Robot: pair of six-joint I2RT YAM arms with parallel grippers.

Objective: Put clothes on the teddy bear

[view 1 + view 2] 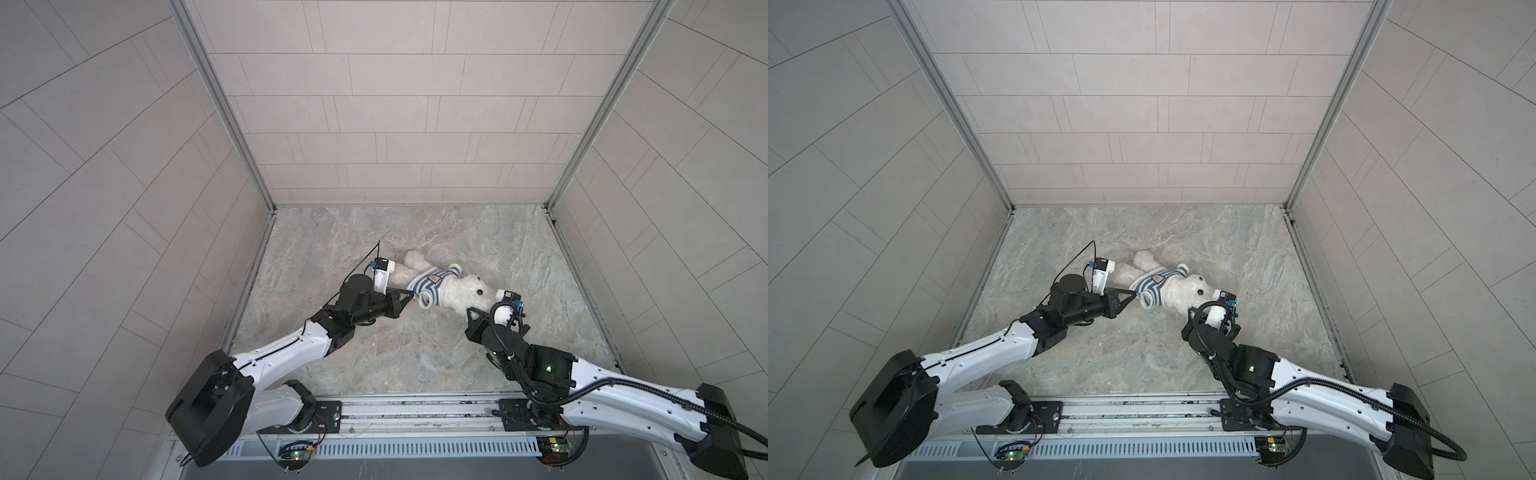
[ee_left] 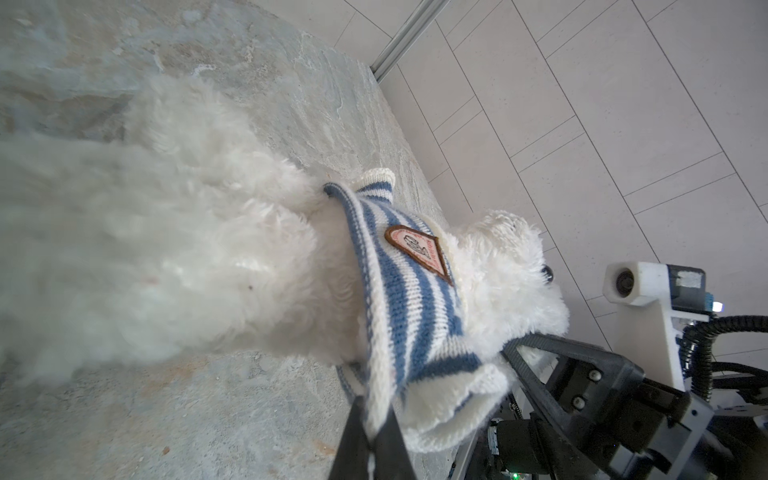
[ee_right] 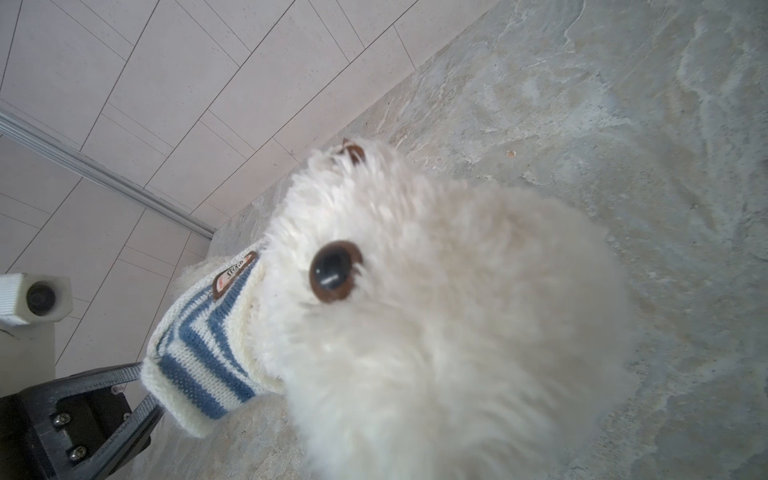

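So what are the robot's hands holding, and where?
The left hand pinches the striped shirt at its hem; the right hand grips the teddy bear by its head.

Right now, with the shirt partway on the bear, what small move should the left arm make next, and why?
Probably a short pull of the hem toward the legs. The left gripper is shut on the hem of the striped shirt. The shirt sits bunched high on the chest of the teddy bear, leaving its belly bare, and the right gripper holds the head to brace it.
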